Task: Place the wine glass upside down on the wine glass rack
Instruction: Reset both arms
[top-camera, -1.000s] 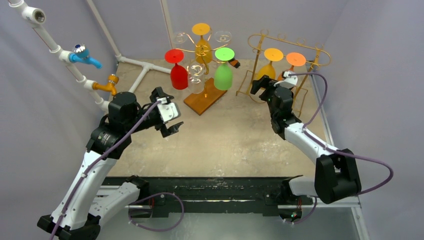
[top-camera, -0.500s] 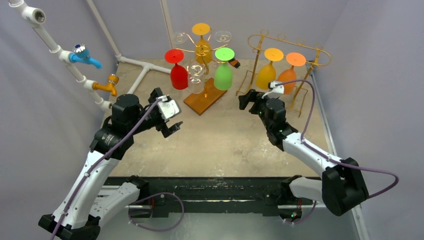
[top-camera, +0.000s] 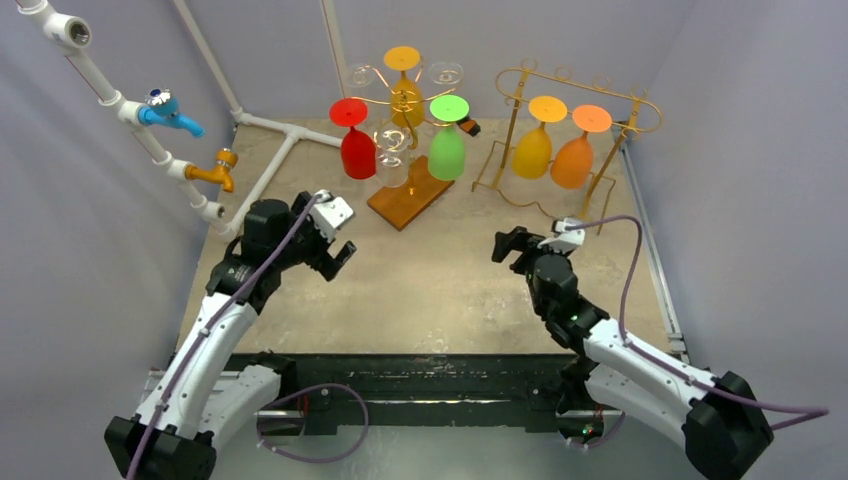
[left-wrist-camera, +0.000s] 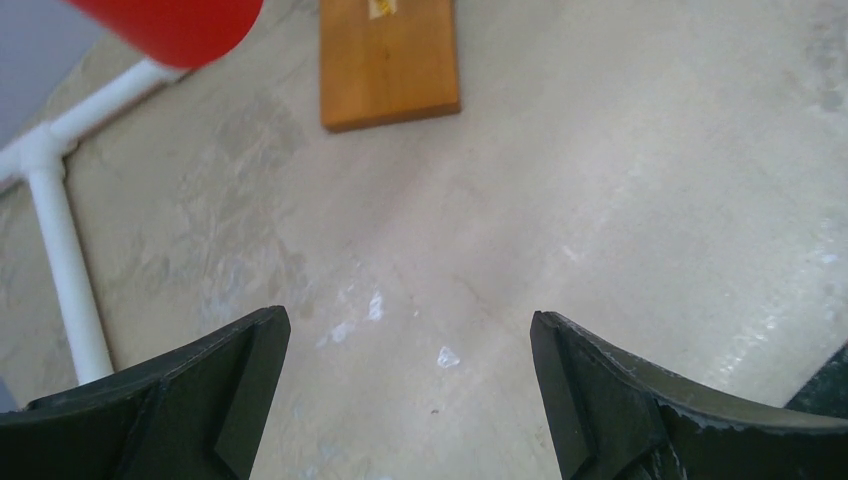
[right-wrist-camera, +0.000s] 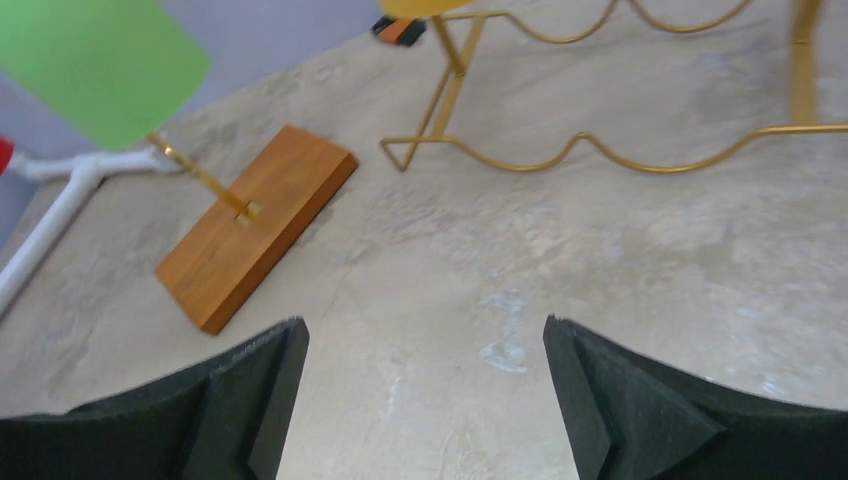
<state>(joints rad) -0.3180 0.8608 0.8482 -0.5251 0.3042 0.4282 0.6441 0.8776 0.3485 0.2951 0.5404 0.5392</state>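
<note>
An orange wine glass (top-camera: 573, 160) hangs upside down from the gold wire rack (top-camera: 640, 105) at the back right, beside a yellow-orange one (top-camera: 532, 150). No gripper touches either glass. My right gripper (top-camera: 508, 246) is open and empty over the bare table, well in front of that rack; in the right wrist view (right-wrist-camera: 425, 345) its fingers frame only the tabletop, with the rack's foot (right-wrist-camera: 600, 150) beyond. My left gripper (top-camera: 337, 254) is open and empty at the left; in the left wrist view (left-wrist-camera: 410, 340) only the table shows between its fingers.
A second gold rack on a wooden base (top-camera: 410, 196) stands at the back centre, carrying a red glass (top-camera: 357, 150), a green glass (top-camera: 447, 150), a yellow one (top-camera: 404, 95) and clear ones. White pipes (top-camera: 270, 165) with coloured taps run along the left and back.
My right arm has drawn back from the gold wire rack toward the near side, leaving the orange glass hanging there. My left arm has pulled back slightly and lowered.
</note>
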